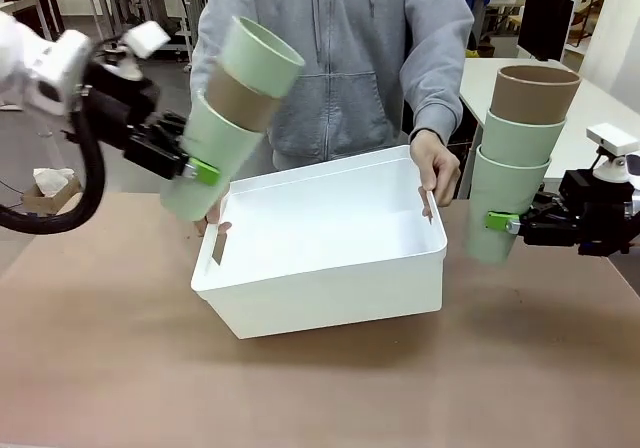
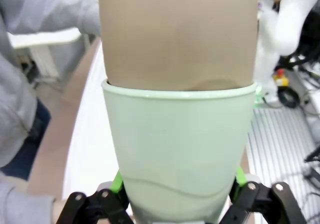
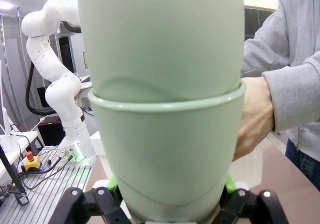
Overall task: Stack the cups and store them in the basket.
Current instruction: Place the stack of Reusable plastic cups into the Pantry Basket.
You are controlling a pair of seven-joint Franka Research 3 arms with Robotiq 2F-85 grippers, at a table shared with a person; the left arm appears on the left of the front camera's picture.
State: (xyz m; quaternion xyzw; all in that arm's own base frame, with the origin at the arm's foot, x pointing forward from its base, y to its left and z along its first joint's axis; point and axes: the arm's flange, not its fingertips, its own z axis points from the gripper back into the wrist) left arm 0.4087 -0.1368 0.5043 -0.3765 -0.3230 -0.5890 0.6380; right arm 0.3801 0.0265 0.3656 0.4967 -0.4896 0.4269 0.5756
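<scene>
Two stacks of three cups each hang in the air, one at either end of the basket (image 1: 330, 288), which is held tilted above the tabletop (image 1: 120, 368). The left tool (image 1: 197, 176) pinches the left stack (image 1: 232, 118) around its lowest cup, a mint one. A brown cup is nested in that and another mint cup sits on top. This stack leans, its mouth tipped up toward the robot's right, and its base is at the basket's left short side. The right tool (image 1: 497, 223) is clamped on the right stack (image 1: 515, 158), again by the bottom mint cup. That stack stands upright just beside the basket's right end, clear of the tabletop, with a second mint cup and then a brown one above. In both wrist views, green pads press on either side of the mint cup. A person at the far side holds up the basket. One hand (image 1: 437, 168) grips the rim by the right slot handle, and the other hand (image 1: 212, 228) shows partly at the left end.
</scene>
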